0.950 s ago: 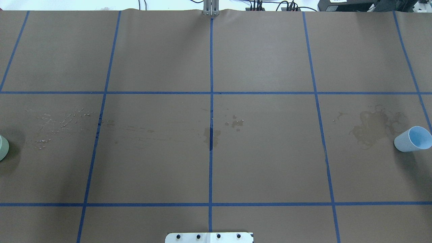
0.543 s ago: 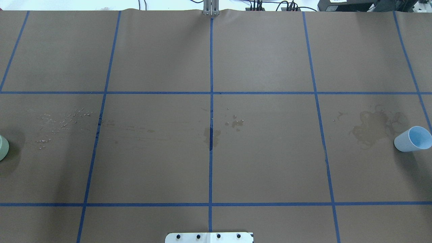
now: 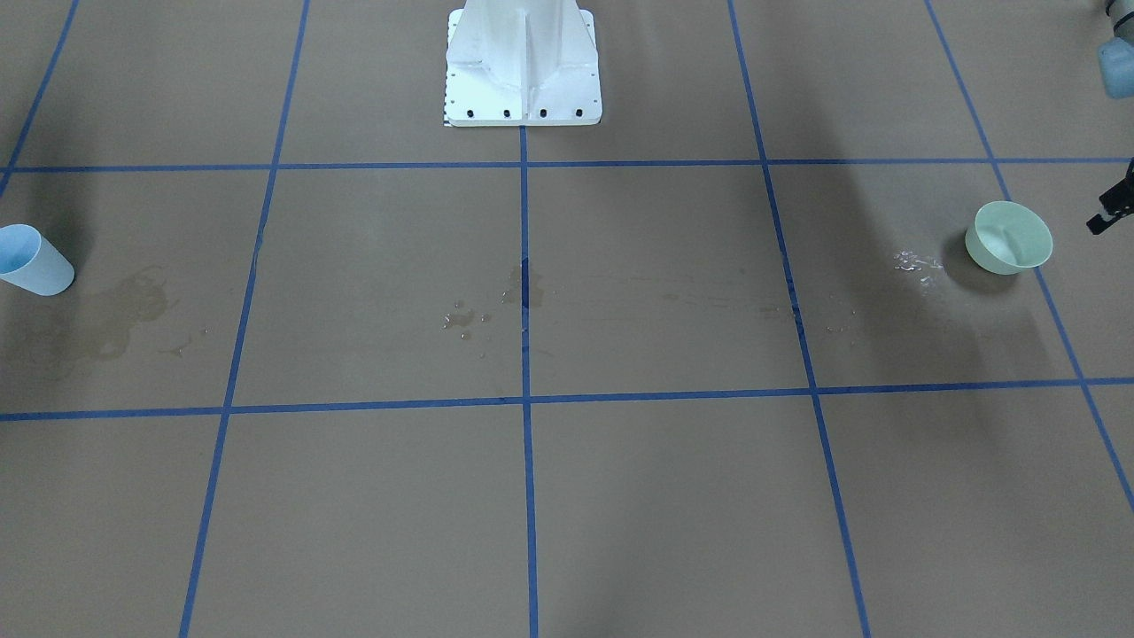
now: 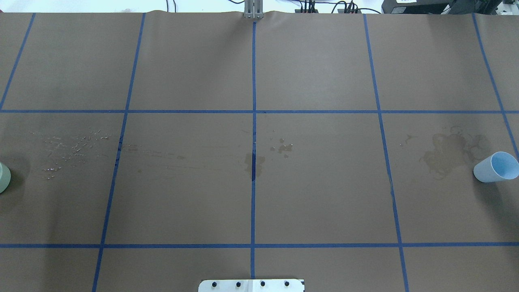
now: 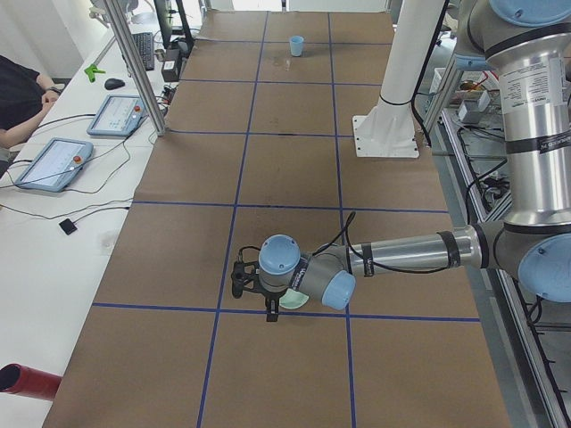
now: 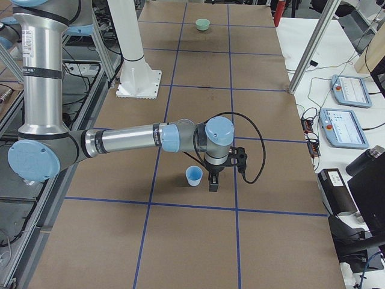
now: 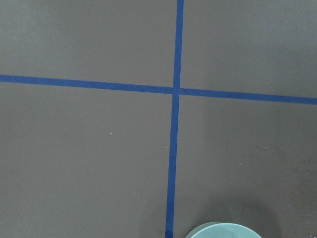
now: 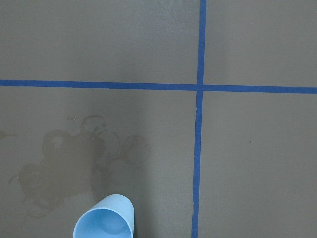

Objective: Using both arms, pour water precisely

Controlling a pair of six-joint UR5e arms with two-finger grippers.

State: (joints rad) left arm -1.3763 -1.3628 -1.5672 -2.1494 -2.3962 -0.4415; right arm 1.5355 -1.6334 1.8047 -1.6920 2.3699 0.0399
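blue cup (image 4: pixel 495 167) is seen upright at the table's far right end, beside a dark wet patch (image 4: pixel 446 156) on the brown paper (image 4: pixel 316 194); green bowl (image 3: pixel 1008 237) is seen at the far left end, w/ bright droplets (image 3: pixel 917 262) just beside it. the water can't be made out for sure: only a faint sheen is noted in the cup's bottom in the right wrist view, so it's prob held there, amount unknown

right gripper (image 6: pixel 213 184) is hung just beside the cup; whether its jaws are parted or closed can't be told from the side view. left gripper (image 5: pixel 244 283) is hung near the bowl, partly hiding it; its state can't be told either

handling, as judged: cup is expected to be light, thin-walled & smooth, so easily squashed or tipped. it's best taken on the side wall approx mid-height, below the rim, w/ a gentle squeeze, since the taper may let it slip & the wet paper may let it slide. water inside will slosh, so any tilt should be slow. bowl looks stiffer & low; it's best pinched at the rim, one finger in, one out, & kept level
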